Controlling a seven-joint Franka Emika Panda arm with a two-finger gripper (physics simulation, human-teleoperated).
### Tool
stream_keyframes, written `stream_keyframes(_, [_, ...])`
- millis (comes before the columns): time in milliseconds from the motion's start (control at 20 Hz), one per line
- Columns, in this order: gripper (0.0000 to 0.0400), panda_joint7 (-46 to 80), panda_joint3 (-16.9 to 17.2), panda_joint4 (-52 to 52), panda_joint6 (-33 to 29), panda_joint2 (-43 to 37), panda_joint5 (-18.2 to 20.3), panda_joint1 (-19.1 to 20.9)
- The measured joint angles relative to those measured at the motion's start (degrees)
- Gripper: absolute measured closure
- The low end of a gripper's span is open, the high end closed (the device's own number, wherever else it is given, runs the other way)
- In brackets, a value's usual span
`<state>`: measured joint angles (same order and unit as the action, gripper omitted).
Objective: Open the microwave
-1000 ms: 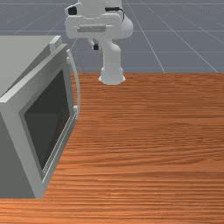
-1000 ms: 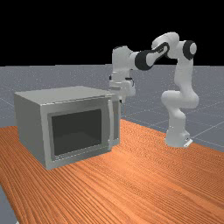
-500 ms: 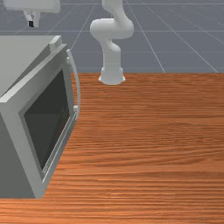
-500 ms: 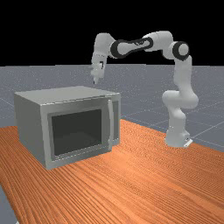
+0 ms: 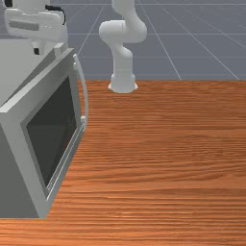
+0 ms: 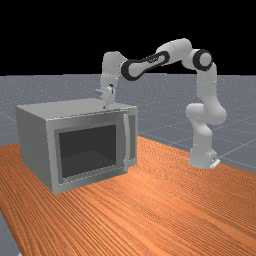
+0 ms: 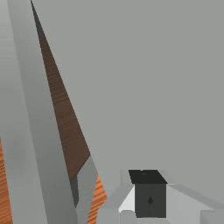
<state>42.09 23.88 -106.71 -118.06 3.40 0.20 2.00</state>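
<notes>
In the front view my gripper (image 5: 37,51) points down over the far part of the grey microwave's top (image 5: 21,60). The far view has the gripper (image 6: 105,106) low at the microwave's top (image 6: 75,106), left of the curved handle (image 6: 127,142). The wrist view shows the gripper (image 7: 150,192) shut, its dark fingertips together beside the narrow gap (image 7: 65,118) between body and door (image 7: 33,109). The door (image 5: 17,105) stands slightly ajar, its gap widest near the handle (image 5: 86,96). Whether the fingertips touch the microwave, I cannot tell.
The wooden table (image 5: 168,158) stretches from the microwave to the front view's right. My arm's base (image 5: 123,84) stands at the table's far edge there. In the far view the forearm (image 6: 150,62) reaches over from the right, above the microwave's level.
My hand moved to the left in both views, rising over the microwave, then came down toward its top. The door's gap looks the same.
</notes>
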Motion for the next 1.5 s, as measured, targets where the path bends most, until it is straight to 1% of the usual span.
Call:
stream_keyframes(150, [0.0399,0.2,-2.3,-2.8,-1.5,-2.3,-0.1,0.4])
stream_keyframes(250, [0.0307,0.2,-4.8,-4.7,-2.6,-3.8,0.0,0.4])
stream_keyframes(300, [0.04,0.3,-6.1,-5.2,-3.2,-4.1,0.2,0.4])
stream_keyframes(400, [0.04,0.4,-7.9,-6.4,-4.6,-4.9,0.1,1.3])
stream_keyframes(600, [0.04,0.7,-11.4,-7.5,-6.1,-5.5,0.3,4.5])
stream_keyframes(700, [0.04,1.9,-14.6,-7.9,-6.2,-5.7,0.6,5.3])
stream_keyframes(900, [0.04,3.4,-21.3,-7.2,-6.7,-5.0,0.7,5.5])
stream_keyframes(1050, [0.04,3.9,-25.3,-4.8,-6.6,-3.0,0.5,6.6])
stream_keyframes(1150, [0.04,4.3,-27.6,-2.0,-6.1,-0.7,0.1,6.6])
stream_keyframes(1300, [0.04,5.1,-30.0,4.5,-5.6,4.6,-0.9,5.1])
stream_keyframes(1500, [0.0397,5.9,-31.4,11.2,-5.3,9.8,-1.8,3.7])
